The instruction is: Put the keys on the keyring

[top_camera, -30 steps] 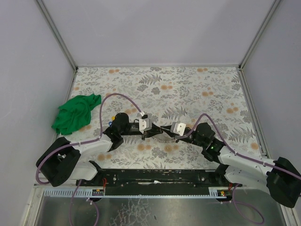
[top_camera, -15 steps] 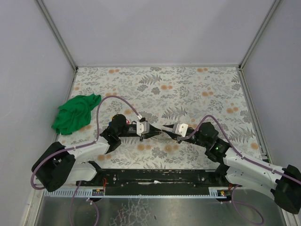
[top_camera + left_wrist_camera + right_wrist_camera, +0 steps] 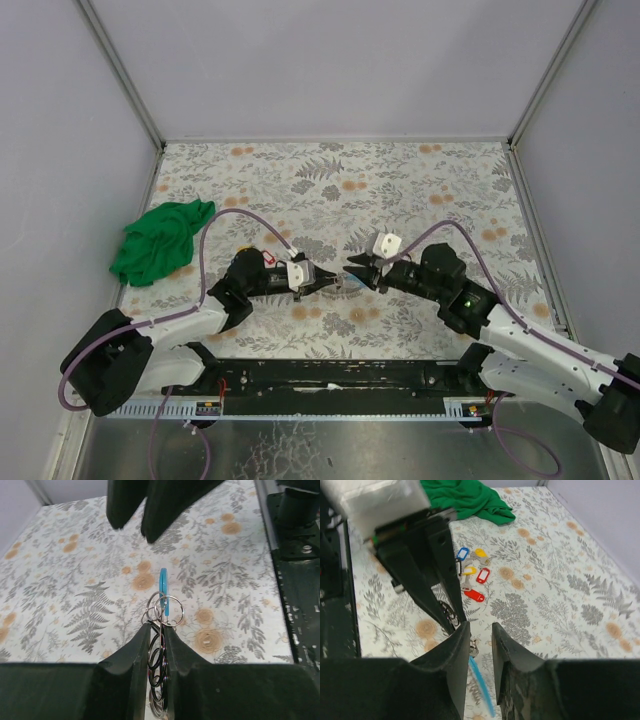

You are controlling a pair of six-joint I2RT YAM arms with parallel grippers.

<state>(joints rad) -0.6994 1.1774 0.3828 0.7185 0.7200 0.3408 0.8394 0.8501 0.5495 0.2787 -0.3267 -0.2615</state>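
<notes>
I see one floral tabletop [image 3: 400, 190] boxed in by three pale walls [image 3: 330, 60]. At far left lies one green cloth [image 3: 160, 240]. Left of centre the keys [image 3: 469, 571] lie loose; I count five coloured tags: one blue, two yellow, two red. At centre my left claw [image 3: 156, 630] is pinched narrow on the keyring [image 3: 163, 592], its blue arc pointing out. My right claw [image 3: 479, 630] stands partly spread, that arc below its fingers.
</notes>
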